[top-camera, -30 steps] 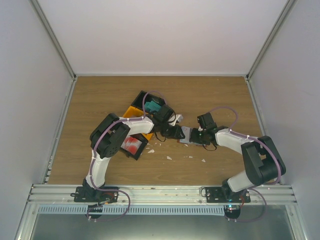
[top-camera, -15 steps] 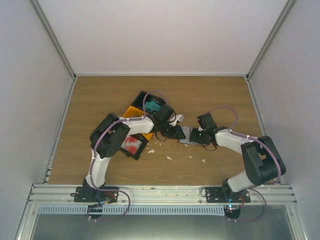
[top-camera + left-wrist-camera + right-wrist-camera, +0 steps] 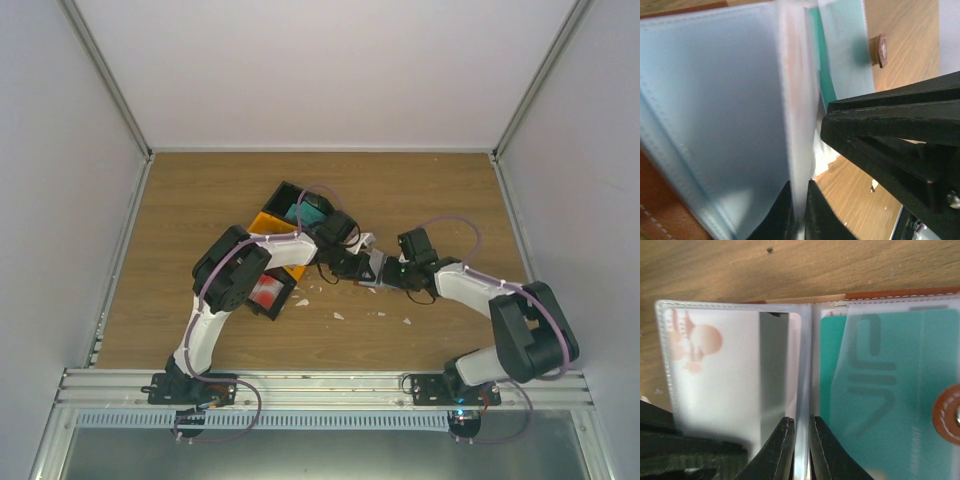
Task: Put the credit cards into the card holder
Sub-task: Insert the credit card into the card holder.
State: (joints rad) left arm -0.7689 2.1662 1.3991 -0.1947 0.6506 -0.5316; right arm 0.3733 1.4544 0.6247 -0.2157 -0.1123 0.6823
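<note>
The card holder [image 3: 373, 270] lies open on the table between my two grippers, its brown edge [image 3: 900, 293] and light blue inside [image 3: 715, 100] showing. A teal card [image 3: 880, 390] sits in its right clear sleeve. A white card with red marks [image 3: 715, 375] lies in the left sleeve. My left gripper [image 3: 799, 192] is closing on a clear leaf of the holder and also shows in the top view [image 3: 360, 262]. My right gripper [image 3: 801, 426] is slightly open around the holder's middle clear leaf and also shows in the top view [image 3: 388, 272].
A black-and-orange compartment tray [image 3: 272, 222] stands left of the holder, with a teal card [image 3: 310, 212] in a far cell and a red-and-white card [image 3: 263, 292] in a near cell. Small white scraps [image 3: 338, 316] lie on the wood near the holder.
My left arm has swung right and its gripper has pushed a little further towards the card holder. The right gripper has stayed on the holder.
</note>
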